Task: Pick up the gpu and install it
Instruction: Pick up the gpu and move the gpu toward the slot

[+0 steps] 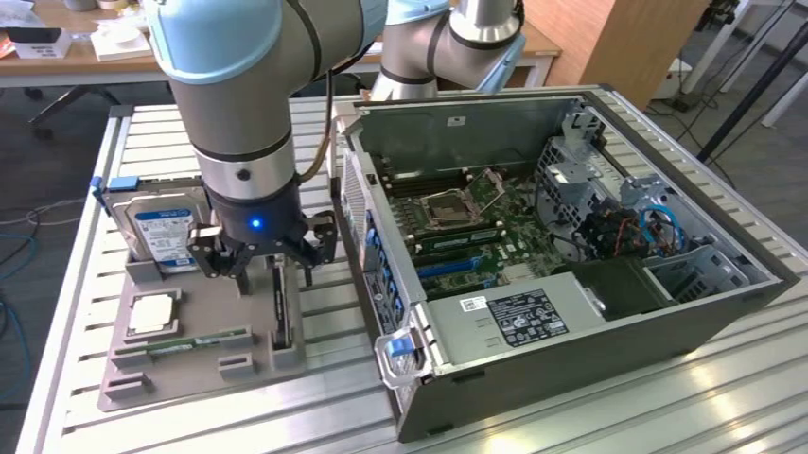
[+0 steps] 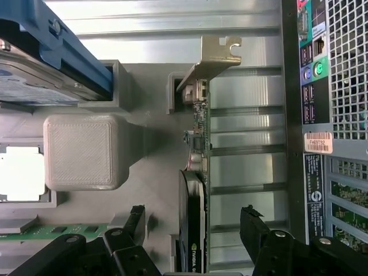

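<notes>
Hovering the hand (image 1: 263, 270) low over the gpu (image 1: 280, 307), with the jaws spread fully apart and clamping nothing. Straddling the card from above, with one of the fingers (image 2: 135, 223) on each flat side and neither touching it. Standing the gpu on its long edge in the slots of a grey holder (image 1: 189, 378) on the slatted metal surface (image 1: 606, 421), at the exterior view's right of the upright hard drive (image 1: 162, 232) and just beside the open computer case (image 1: 569, 236). Standing on its long edge nearer the camera on the same holder: a green memory stick (image 1: 189, 342). Judging the grasp from here: keeping the hand centred across the thin edge, squaring the pads to the card's flat faces, and descending straight, not at a slant. Closing on the dark shrouded body, well apart from the silvery bracket (image 2: 214, 57), and avoiding any sideways push liable to wedge the card in its slots.
</notes>
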